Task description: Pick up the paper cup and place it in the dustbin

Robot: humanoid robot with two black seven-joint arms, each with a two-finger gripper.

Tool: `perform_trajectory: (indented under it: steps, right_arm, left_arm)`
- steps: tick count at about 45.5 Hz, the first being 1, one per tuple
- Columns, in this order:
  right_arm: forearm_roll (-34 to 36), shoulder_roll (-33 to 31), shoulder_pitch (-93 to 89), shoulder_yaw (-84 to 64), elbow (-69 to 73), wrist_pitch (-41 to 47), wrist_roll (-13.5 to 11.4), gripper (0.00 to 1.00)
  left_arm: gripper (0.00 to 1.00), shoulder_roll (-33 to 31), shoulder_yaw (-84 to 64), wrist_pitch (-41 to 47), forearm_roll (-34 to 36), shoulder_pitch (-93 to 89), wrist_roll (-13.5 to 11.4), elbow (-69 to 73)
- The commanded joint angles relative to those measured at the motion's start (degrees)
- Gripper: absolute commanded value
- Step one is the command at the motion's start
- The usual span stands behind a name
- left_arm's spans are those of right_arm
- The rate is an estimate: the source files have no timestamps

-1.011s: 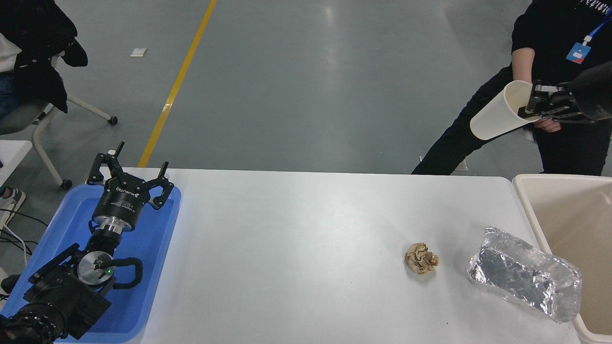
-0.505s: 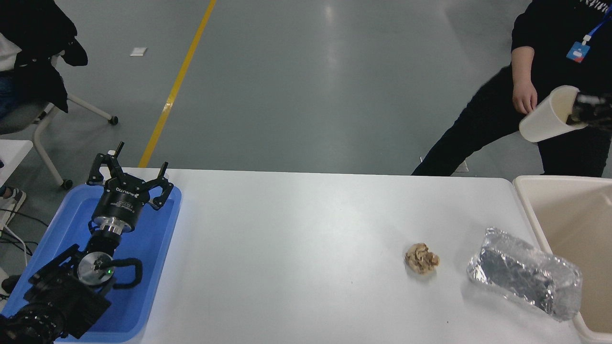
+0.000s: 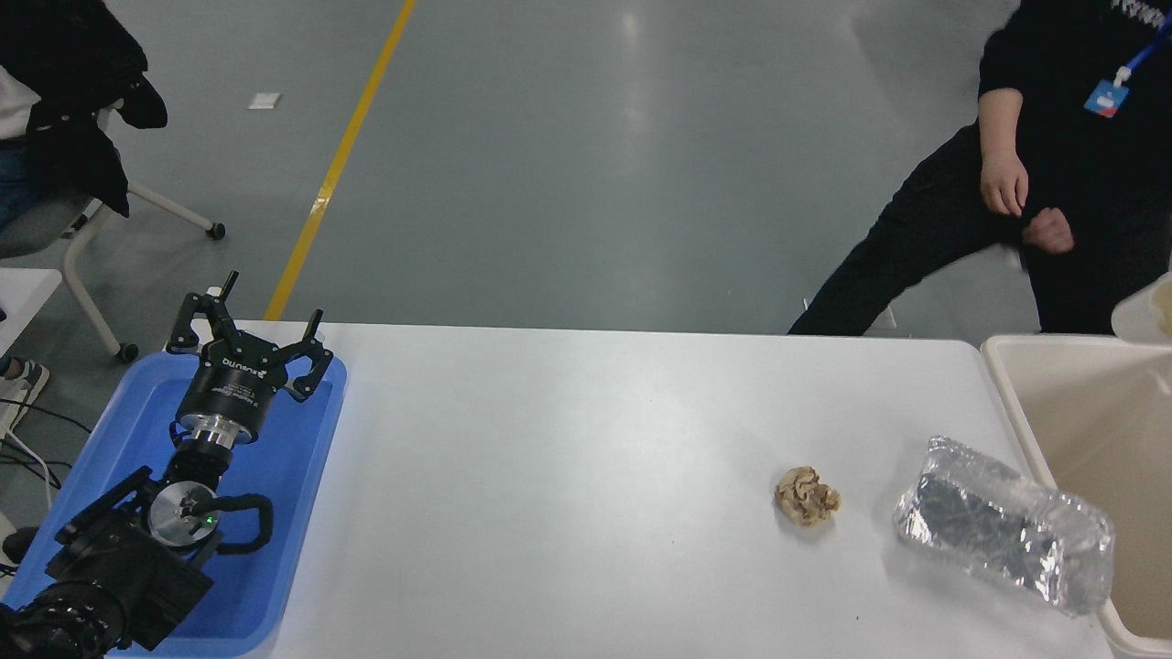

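The left pincer (image 3: 249, 340) is hanging parked over the blue tray (image 3: 302, 448) at the bench's (image 3: 568, 476) near-left corner, its fingers spread wide and gripping nothing. The tray is carrying nothing that I can make out beneath the arm.

The right pincer is no longer showing at all — a second ago it was holding the paper cup (image 3: 1144, 316) high at the far right, and half a second ago it was already sliding toward the edge. Now only a sliver of the cup is peeking in at the right edge, just above the far rim of the dustbin (image 3: 1012, 403); what is gripping it I cannot tell. The part of the dustbin's inside that is visible is looking bare.

On the bench between tray and dustbin — one crumpled brown paper ball (image 3: 807, 495) and, just to its right, one crinkled foil packet (image 3: 1003, 535) whose far end is reaching the dustbin's rim; neither has shifted. One person (image 3: 1062, 137) in black is standing at the far right, both hands now uncovered. At far left, one chair (image 3: 64, 220) draped with dark clothing is sitting on the floor.
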Motion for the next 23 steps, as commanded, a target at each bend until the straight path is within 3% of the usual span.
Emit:
perform_trajectory:
  steps: [1, 13, 23]
  right_arm:
    - [0.56, 2.63, -10.64, 8.79, -2.19, -8.69, -3.64, 0.00]
    - [1.17, 6.50, -16.53, 14.25, -5.54, -13.43, -6.63, 0.00]
    - [1.17, 7.82, -18.55, 15.48, -5.54, -13.97, -6.90, 0.00]
  left_arm:
    - [1.00, -0.01, 0.00, 0.00, 0.00, 0.00, 0.00, 0.00]
    - [1.00, 0.08, 0.00, 0.00, 0.00, 0.00, 0.00, 0.00]
    - [1.00, 0.08, 0.00, 0.00, 0.00, 0.00, 0.00, 0.00]
